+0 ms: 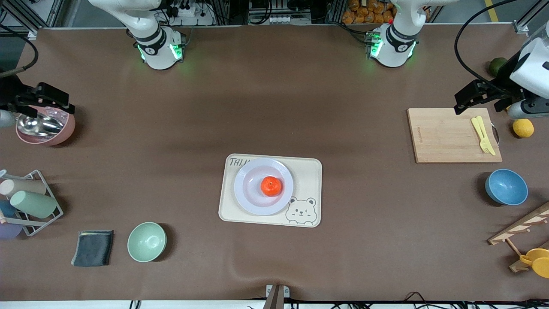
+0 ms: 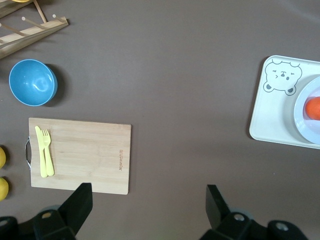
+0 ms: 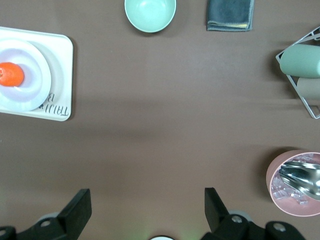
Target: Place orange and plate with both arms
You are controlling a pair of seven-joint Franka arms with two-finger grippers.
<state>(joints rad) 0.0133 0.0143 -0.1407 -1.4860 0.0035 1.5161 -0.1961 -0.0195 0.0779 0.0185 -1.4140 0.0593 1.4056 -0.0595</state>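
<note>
Glossy orange [image 1: 271, 186], smooth plate [image 1: 251, 199], wooden board [image 1: 446, 137].

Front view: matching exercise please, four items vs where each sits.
Items:
1. orange
2. plate
3. yellow fork
4. metal scoop

Places:
A. on the wooden cutting board
B. in the pink bowl
C. on the plate
D. on the cream bear tray

Pairs: 1-C, 2-D, 3-A, 4-B

Left gripper and right gripper are both open and empty, over bare table.
</note>
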